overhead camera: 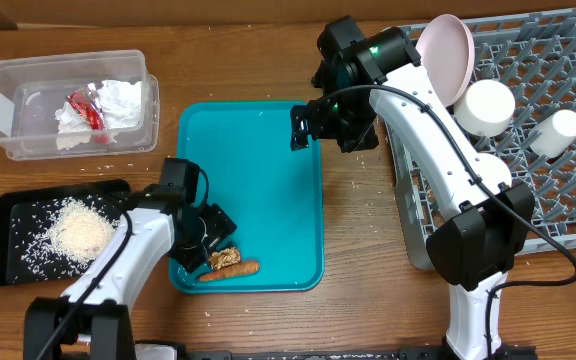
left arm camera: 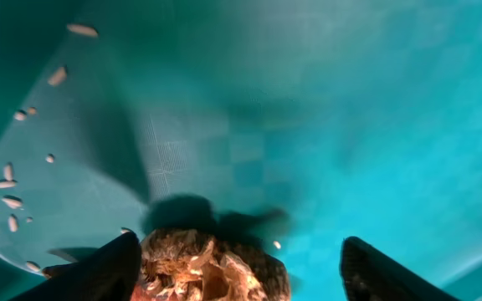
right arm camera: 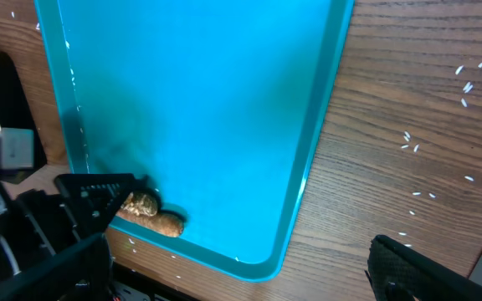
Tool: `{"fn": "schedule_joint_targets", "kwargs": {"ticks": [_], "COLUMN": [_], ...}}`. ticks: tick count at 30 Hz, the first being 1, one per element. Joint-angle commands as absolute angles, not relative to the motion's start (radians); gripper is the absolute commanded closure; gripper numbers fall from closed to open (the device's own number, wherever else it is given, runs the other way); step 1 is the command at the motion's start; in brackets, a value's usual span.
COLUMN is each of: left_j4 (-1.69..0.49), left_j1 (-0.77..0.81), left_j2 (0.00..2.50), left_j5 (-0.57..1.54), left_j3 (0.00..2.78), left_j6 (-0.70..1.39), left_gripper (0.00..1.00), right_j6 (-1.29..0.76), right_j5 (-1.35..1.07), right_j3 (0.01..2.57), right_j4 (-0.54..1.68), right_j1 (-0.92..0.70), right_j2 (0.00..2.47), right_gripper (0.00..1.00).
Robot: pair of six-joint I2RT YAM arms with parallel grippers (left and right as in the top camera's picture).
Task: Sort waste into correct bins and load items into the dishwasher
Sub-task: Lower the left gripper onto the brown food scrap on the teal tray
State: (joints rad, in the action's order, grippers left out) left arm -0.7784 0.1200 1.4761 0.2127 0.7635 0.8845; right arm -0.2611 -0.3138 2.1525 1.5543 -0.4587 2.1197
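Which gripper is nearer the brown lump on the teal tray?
Left. The left gripper straddles the brown lump at the near edge of the teal tray, jaws open around it; the right gripper hangs open above its far end.

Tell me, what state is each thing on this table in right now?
Left gripper: jaws open around brown lump.
Right gripper: jaws open, empty, over teal tray.
Clear tub: lidless, holds napkin and red wrapper.
Black tray: holds rice pile.
Teal tray: holds brown lump and carrot piece.
Dish rack: loaded with pink plate on edge, bowl, cup.
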Motion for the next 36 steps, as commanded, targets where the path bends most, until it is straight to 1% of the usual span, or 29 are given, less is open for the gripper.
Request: {"fn": "schedule_joint_targets", "kwargs": {"ticks": [1, 3, 5, 11, 20, 27, 29, 32, 34, 36], "left_j4": [-0.770, -0.754, -0.740, -0.673, -0.548, -0.545, -0.558, -0.648, -0.752, -0.847], "left_j1": [0.139, 0.141, 0.141, 0.141, 0.138, 0.138, 0.137, 0.136, 0.136, 0.136], "left_j2": [1.536, 1.566, 1.588, 1.620, 1.620, 1.620, 1.620, 1.620, 1.620, 1.620], "left_j5": [0.204, 0.204, 0.211, 0.241, 0.316, 0.342, 0.369, 0.408, 0.409, 0.408], "left_j3": [0.754, 0.754, 0.754, 0.754, 0.769, 0.885, 0.936, 1.025, 1.080, 1.111], "left_j6": [0.944, 0.943, 0.943, 0.943, 0.943, 0.898, 0.878, 0.825, 0.733, 0.614], "left_gripper": [0.24, 0.25, 0.28, 0.33, 0.34, 0.33, 0.31, 0.29, 0.26, 0.25], "right_j6": [-0.263, -0.263, -0.263, -0.263, -0.263, -0.263, -0.263, -0.263, -0.262, -0.262], "right_j5": [-0.315, -0.315, -0.315, -0.315, -0.315, -0.315, -0.315, -0.315, -0.314, -0.314], "right_j3": [2.170, 2.170, 2.170, 2.170, 2.170, 2.170, 2.170, 2.170, 2.170, 2.170], "right_j4": [1.549, 1.550, 1.550, 1.550, 1.549, 1.550, 1.550, 1.555, 1.563, 1.570], "right_j1": [-0.456, -0.456, -0.456, -0.456, -0.456, -0.456, -0.456, -0.456, -0.456, -0.456], "right_j2": [2.098, 2.098, 2.098, 2.098, 2.098, 2.098, 2.098, 2.098, 2.098, 2.098], "right_gripper": [0.00, 0.00, 0.00, 0.00, 0.00, 0.00, 0.00, 0.00, 0.00, 0.00]}}
